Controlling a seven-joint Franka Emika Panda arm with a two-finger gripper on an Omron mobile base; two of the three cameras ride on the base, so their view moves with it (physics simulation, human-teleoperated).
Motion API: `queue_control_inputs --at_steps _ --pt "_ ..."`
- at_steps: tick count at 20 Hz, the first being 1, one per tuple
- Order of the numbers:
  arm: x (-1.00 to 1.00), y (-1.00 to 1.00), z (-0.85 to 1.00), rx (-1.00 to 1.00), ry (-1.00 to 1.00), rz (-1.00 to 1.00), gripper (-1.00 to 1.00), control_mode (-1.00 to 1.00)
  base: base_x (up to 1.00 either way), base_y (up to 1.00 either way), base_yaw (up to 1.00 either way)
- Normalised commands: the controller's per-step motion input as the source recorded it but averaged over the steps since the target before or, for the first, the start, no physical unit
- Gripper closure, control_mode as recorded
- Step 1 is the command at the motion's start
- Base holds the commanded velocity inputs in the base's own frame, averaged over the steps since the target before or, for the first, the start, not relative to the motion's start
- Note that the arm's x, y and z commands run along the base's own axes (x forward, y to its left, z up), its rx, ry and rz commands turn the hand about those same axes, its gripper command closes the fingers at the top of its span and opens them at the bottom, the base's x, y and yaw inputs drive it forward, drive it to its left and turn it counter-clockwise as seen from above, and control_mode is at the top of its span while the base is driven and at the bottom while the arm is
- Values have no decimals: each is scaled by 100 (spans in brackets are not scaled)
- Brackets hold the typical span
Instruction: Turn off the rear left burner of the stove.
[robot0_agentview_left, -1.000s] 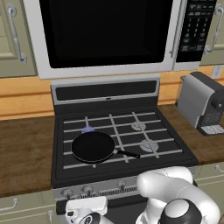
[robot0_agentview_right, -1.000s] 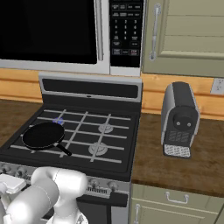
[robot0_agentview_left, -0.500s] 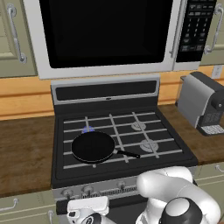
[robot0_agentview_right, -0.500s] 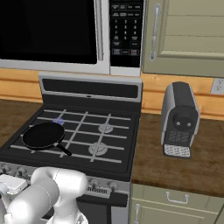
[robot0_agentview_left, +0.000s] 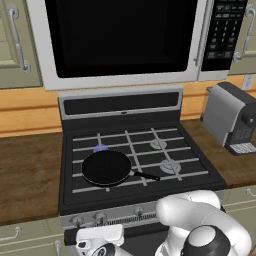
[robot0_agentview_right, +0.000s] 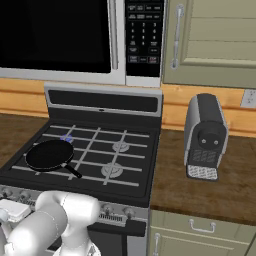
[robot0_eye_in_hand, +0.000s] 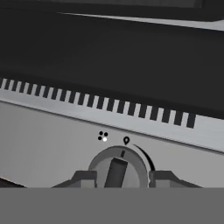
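Stove (robot0_agentview_left: 137, 165): black gas range I take as my landmark; its silver knob strip runs along the front edge, its back panel sits under the microwave (robot0_agentview_left: 120, 40).
Rear left burner (robot0_agentview_left: 101, 148): at the stove's back left, just behind the frying pan (robot0_agentview_left: 106, 167); a small blue flame shows there, also visible from the right base view (robot0_agentview_right: 66, 138), so I judge it lit.
Frying pan: black, on the stove's front left grate, handle pointing toward the stove's middle.
Knob (robot0_eye_in_hand: 117, 170): round grey dial on the stove's front strip, with a dark raised bar across it and a small four-dot mark and a drop-shaped mark just above.
Gripper (robot0_eye_in_hand: 117, 178): low at the stove's front left; my two dark fingertips flank the knob, one on each side. They look close against its rim, but I cannot tell from these pictures whether they already pinch it.
Coffee machine (robot0_agentview_right: 205, 135): on the wooden counter to the stove's right, not involved.
Progress: reach to the knob done, I judge; firm grip and turn remain, and the flame must go out.
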Motion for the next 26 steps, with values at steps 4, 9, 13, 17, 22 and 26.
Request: queue_control_inputs --at_steps 4,9,13,17,22,26 --pt "0 0 0 13 0 0 100 -100 0 0 0" --pt "6 -1 0 23 0 -7 100 -100 0 0 0" --pt "7 -12 0 33 0 -12 100 -100 0 0 0" --pt "15 -19 0 35 0 -12 100 -100 0 0 0" --pt "14 -36 0 37 -1 -9 100 -100 0 0 0" --pt "14 -38 0 40 -4 -10 100 -100 0 0 0"
